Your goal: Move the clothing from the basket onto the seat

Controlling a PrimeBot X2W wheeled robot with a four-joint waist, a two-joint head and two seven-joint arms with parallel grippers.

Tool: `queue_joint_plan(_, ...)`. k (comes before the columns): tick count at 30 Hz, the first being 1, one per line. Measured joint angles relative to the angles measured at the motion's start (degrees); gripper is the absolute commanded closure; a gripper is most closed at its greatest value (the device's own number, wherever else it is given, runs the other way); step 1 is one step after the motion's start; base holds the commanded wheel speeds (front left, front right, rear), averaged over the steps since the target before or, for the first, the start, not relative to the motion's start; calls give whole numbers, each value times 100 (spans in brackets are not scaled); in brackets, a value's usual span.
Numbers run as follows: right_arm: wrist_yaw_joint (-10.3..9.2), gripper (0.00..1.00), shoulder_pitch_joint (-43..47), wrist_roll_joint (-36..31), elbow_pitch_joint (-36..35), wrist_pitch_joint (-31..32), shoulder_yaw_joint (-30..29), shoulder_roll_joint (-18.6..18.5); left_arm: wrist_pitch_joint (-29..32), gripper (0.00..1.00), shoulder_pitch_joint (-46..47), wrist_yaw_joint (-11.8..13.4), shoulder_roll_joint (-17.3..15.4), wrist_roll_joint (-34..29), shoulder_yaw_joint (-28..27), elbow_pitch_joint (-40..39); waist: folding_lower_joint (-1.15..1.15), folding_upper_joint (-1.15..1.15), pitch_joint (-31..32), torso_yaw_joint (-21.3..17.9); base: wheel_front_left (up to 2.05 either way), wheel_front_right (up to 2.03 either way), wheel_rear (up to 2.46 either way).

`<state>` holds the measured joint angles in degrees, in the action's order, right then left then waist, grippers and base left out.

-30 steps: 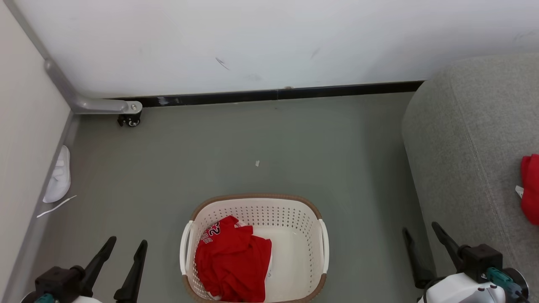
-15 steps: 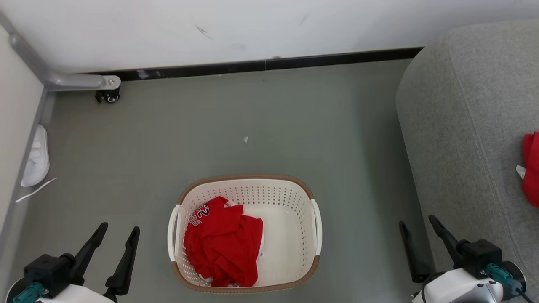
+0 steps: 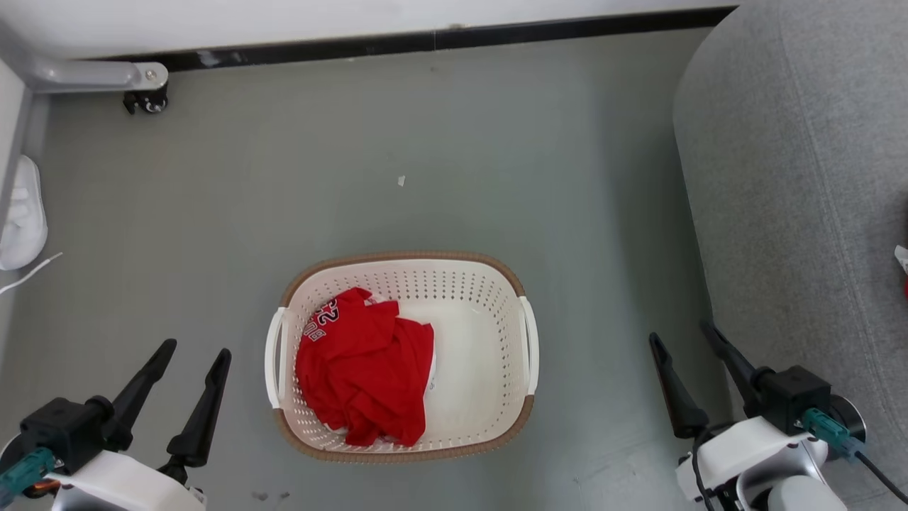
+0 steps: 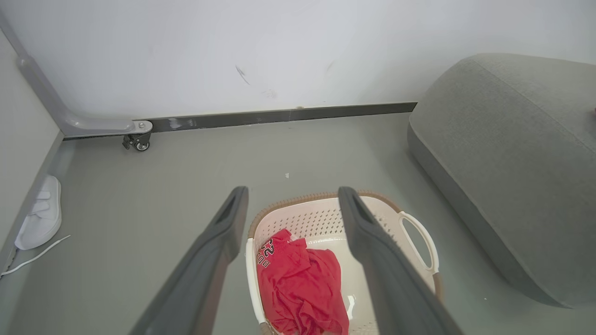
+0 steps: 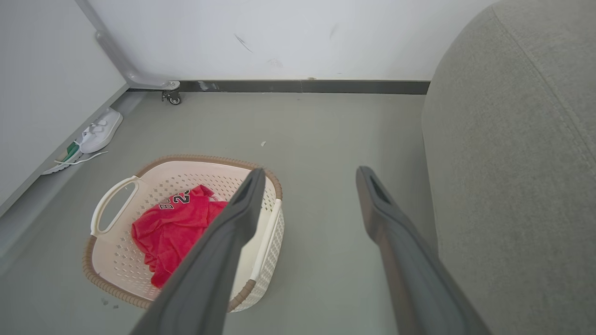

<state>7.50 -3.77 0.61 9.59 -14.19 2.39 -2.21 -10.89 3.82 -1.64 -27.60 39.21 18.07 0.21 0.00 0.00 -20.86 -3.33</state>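
On the grey floor (image 3: 496, 142), at the far left, a white shoe (image 3: 21, 213) is lying along the wall panel, near a metal leg (image 3: 99, 74) on a wheel, and a tiny white scrap (image 3: 401, 181) is lying beyond the basket (image 3: 404, 257). The basket, cream and perforated with a brown rim, is standing on the floor left of the grey seat (image 3: 801, 177), apart from it. The clothing (image 3: 362, 369), a crumpled bright red piece with white numerals, is lying in the basket's left half. The left gripper (image 3: 198, 347) and the right gripper (image 3: 679, 332) are hanging at the near side, one on each side of the basket, fingers spread open and holding nothing
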Motion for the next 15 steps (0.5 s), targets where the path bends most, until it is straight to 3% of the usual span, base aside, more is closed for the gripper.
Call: queue_joint_plan(15,0,0,-510,89,-181,-1,179,-11,33,0,295,-112,-279,1,-138,-177,0,0,-747,-40,0,0,0)
